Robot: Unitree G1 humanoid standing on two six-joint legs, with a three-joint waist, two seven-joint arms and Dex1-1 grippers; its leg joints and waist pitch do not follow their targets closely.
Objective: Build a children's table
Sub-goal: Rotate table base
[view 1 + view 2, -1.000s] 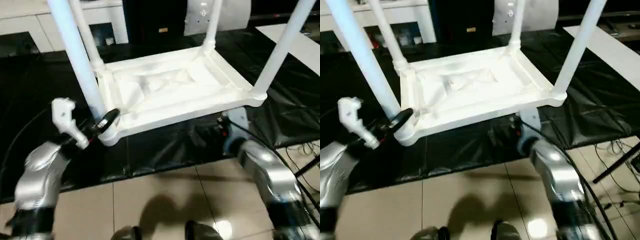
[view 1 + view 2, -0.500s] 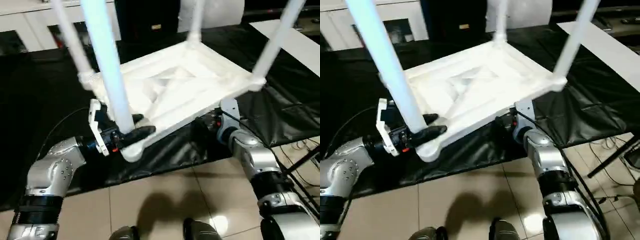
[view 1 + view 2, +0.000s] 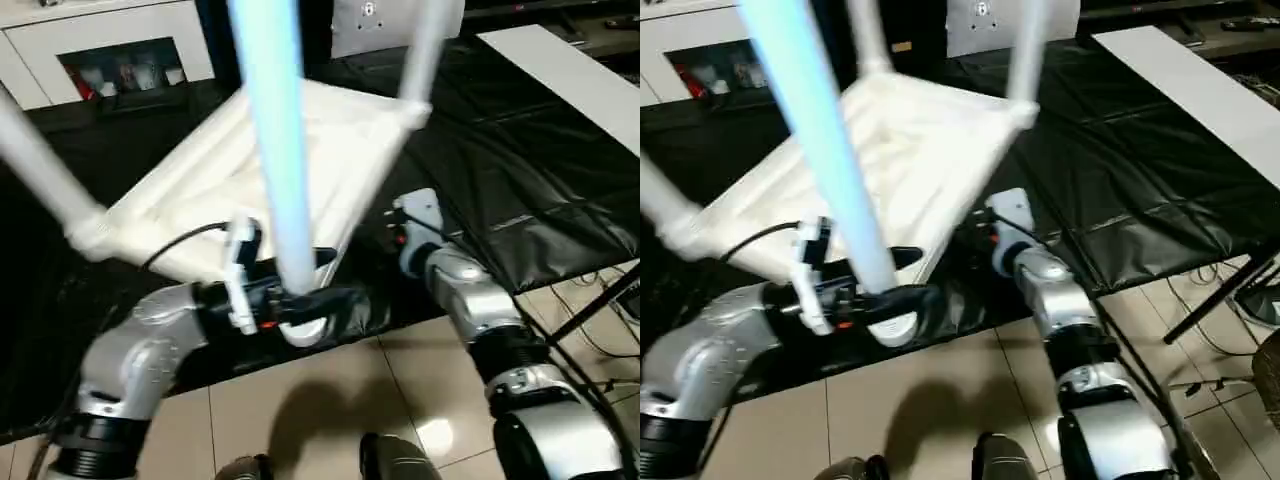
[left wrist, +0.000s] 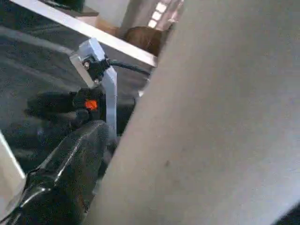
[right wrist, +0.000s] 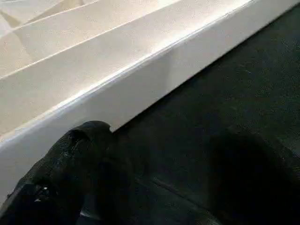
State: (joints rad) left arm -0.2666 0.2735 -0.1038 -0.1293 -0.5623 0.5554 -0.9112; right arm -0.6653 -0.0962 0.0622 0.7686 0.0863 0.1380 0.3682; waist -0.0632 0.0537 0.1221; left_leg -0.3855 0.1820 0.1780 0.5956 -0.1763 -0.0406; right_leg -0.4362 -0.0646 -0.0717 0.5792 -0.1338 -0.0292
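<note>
While the upside-down white plastic children's table [image 3: 300,140] fills the upper middle of the head views, tilted over the black-covered work surface [image 3: 520,170], the left gripper [image 3: 320,290] at lower centre has its black fingers closed round the base of the nearest long white leg [image 3: 275,130]; the right gripper [image 3: 985,240] sits at the tabletop's edge, centre right. In the left wrist view that leg crosses the right of the frame, with the other arm's silver bracket [image 4: 101,89] upper left. In the right wrist view one black finger [image 5: 70,159] at lower left touches the white ribbed tabletop rim [image 5: 140,79]; how wide its fingers stand I cannot tell.

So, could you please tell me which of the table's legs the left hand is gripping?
The nearest leg, the big one rising through the picture's centre. The left hand clamps its base at the corner socket; the other legs stand untouched.
</note>
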